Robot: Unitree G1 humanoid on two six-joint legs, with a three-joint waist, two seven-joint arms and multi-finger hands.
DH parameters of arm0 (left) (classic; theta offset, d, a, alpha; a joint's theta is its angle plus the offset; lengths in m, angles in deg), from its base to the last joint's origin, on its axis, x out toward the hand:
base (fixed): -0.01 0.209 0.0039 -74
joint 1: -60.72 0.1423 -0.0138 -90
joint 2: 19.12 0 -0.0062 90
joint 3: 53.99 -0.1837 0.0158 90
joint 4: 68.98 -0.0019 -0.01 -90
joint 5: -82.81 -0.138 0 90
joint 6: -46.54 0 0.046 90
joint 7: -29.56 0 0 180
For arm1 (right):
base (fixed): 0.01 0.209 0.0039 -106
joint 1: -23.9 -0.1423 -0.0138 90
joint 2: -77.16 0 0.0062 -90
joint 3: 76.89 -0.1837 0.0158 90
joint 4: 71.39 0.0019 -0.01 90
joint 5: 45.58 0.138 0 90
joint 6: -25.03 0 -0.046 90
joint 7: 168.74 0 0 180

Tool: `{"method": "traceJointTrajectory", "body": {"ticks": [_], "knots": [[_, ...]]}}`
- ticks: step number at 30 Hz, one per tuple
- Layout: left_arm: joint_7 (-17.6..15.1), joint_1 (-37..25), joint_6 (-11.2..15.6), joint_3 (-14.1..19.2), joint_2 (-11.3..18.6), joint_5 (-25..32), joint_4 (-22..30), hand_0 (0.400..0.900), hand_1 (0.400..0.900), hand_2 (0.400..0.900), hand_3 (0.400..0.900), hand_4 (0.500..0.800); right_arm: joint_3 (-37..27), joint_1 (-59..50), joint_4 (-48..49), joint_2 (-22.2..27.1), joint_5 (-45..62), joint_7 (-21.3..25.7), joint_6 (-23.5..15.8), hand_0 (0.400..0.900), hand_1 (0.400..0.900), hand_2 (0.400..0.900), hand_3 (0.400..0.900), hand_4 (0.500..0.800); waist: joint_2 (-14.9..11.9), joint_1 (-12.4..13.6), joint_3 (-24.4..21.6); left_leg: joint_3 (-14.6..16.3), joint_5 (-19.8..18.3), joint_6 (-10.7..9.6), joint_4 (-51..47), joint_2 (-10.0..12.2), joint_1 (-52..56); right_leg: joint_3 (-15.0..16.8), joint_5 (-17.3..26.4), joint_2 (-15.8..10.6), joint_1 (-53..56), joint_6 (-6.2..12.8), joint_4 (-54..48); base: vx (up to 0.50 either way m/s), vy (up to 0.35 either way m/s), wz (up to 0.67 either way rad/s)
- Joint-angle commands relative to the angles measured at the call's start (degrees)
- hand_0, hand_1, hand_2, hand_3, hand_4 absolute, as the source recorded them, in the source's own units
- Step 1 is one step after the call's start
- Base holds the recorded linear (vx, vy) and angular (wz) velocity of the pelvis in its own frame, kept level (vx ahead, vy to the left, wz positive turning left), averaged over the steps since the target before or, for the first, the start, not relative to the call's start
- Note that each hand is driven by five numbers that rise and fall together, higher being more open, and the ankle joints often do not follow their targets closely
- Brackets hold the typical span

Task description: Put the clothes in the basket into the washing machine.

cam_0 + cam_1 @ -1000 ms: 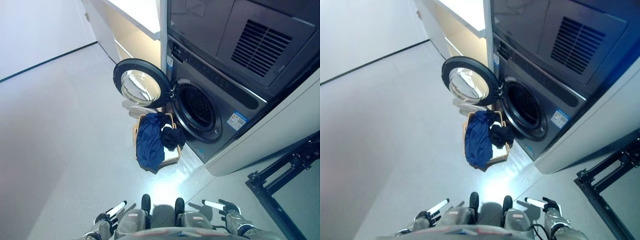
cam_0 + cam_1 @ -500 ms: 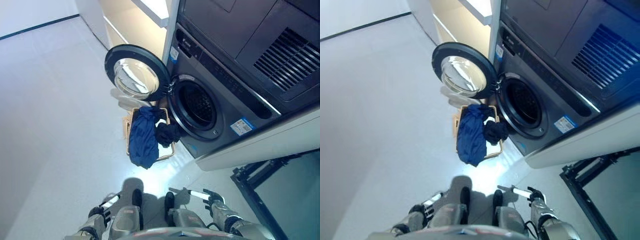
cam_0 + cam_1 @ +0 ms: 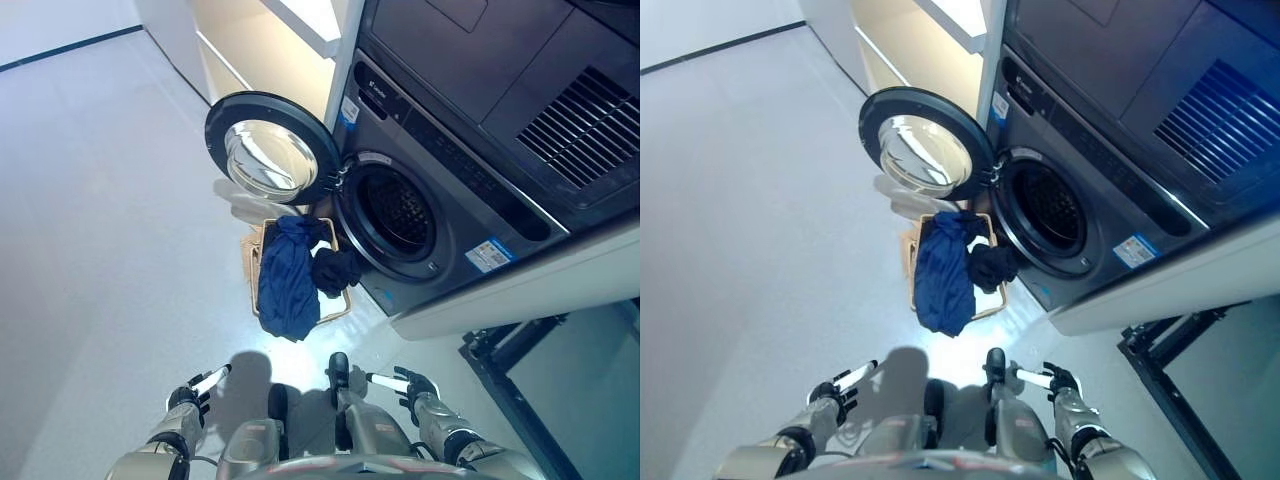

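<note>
The clothes (image 3: pixel 288 282) are heaped in the basket (image 3: pixel 335 313) on the floor, below the open washing machine (image 3: pixel 400 215). Nothing is held: left hand (image 3: pixel 190 393) and right hand (image 3: pixel 410 384) fingers are straight. The overhanging blue garment may be dragged or dropped once lifted.

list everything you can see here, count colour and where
washing machine: one, dark grey, upper right, drum empty as far as visible
door: one, black rim with glass, swung open to the left of the drum
basket: one, light wood colour, on the floor in front of the machine
blue garment: one, draped over the basket's near edge
black garment: one, on the basket's right side
frame: one, black metal, lower right
left hand: bottom left, fingers straight, empty
right hand: bottom right, fingers straight, empty
</note>
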Motion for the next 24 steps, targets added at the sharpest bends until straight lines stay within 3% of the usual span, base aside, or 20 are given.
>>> {"method": "traceJointTrajectory", "body": {"ticks": [1,6,9,11,19,20,21,24], "knots": [[-0.34,0.99,0.76,-1.18,-1.14,0.91,-1.26,0.900,0.900,0.900,0.900,0.800,1.22,-3.26,2.25,3.52,-1.49,0.34,-1.07,0.900,0.900,0.900,0.900,0.800,2.18,-0.80,-1.32,-2.22,-4.62,-4.31,2.71,2.94,-1.96,1.65,-1.08,2.76,-1.81,0.94,5.61,0.21,-0.284,0.43],[-0.82,0.42,0.82,-2.37,-3.05,2.53,-0.75,0.900,0.900,0.900,0.900,0.800,4.75,-5.63,6.23,6.28,-6.22,1.24,-0.66,0.900,0.900,0.900,0.900,0.800,4.76,-1.65,-0.25,-3.80,-3.41,-5.94,3.60,3.21,-4.57,-2.50,-3.45,2.00,-2.52,-0.29,7.55,0.09,-0.220,0.67],[-1.14,-1.35,0.99,-4.65,-4.04,2.07,0.55,0.900,0.900,0.900,0.900,0.800,8.74,-10.22,12.81,8.71,-9.53,1.27,-0.78,0.900,0.900,0.900,0.900,0.800,7.25,-2.71,1.01,0.86,-1.75,-6.43,2.78,3.35,-7.72,-5.44,-3.47,0.65,-4.76,-0.06,7.91,0.00,-0.047,0.37],[-1.75,-2.10,1.59,-5.21,-3.73,2.70,1.64,0.900,0.900,0.900,0.900,0.800,12.16,-14.35,16.18,9.52,-12.50,1.06,-0.93,0.900,0.900,0.900,0.900,0.800,7.63,-2.61,1.47,1.30,-1.48,-6.28,2.40,3.52,-8.84,-4.69,-3.20,1.25,-6.35,-0.05,8.13,0.04,-0.023,-0.23],[-4.76,-7.01,4.51,-5.97,-1.76,9.23,6.24,0.900,0.900,0.900,0.900,0.800,16.97,-26.40,21.00,10.55,-14.09,3.07,-1.85,0.900,0.900,0.900,0.900,0.800,5.97,-0.62,6.87,1.51,0.35,-6.28,2.28,3.95,-15.01,-4.22,-2.37,1.87,-13.47,-0.07,10.17,-0.03,0.013,-0.04],[-5.33,-7.67,4.98,-6.22,-1.45,10.07,7.43,0.900,0.900,0.900,0.900,0.800,17.06,-27.69,20.82,10.87,-14.00,3.70,-1.96,0.900,0.900,0.900,0.900,0.800,5.48,-0.37,7.64,1.29,0.50,-6.29,2.71,4.10,-16.27,-4.40,-2.10,1.82,-14.51,-0.04,10.36,-0.08,0.016,0.23],[-6.98,-8.72,6.78,-6.25,-0.14,12.00,12.14,0.900,0.900,0.900,0.900,0.800,16.66,-30.79,22.44,13.07,-14.30,5.42,-2.20,0.900,0.900,0.900,0.900,0.800,4.28,0.29,10.14,0.65,0.98,-6.44,4.29,4.34,-19.94,-4.92,-1.67,1.65,-17.77,0.01,11.32,-0.11,0.014,0.33],[-8.61,-10.62,7.96,-6.64,1.54,12.39,16.47,0.900,0.900,0.900,0.900,0.800,16.19,-34.63,23.17,16.23,-16.74,9.38,-2.53,0.900,0.900,0.900,0.900,0.800,3.13,1.01,12.48,-0.46,1.43,-6.86,6.39,4.27,-25.06,-6.02,-1.18,1.09,-21.83,0.08,12.21,-0.07,0.018,0.27]]}}
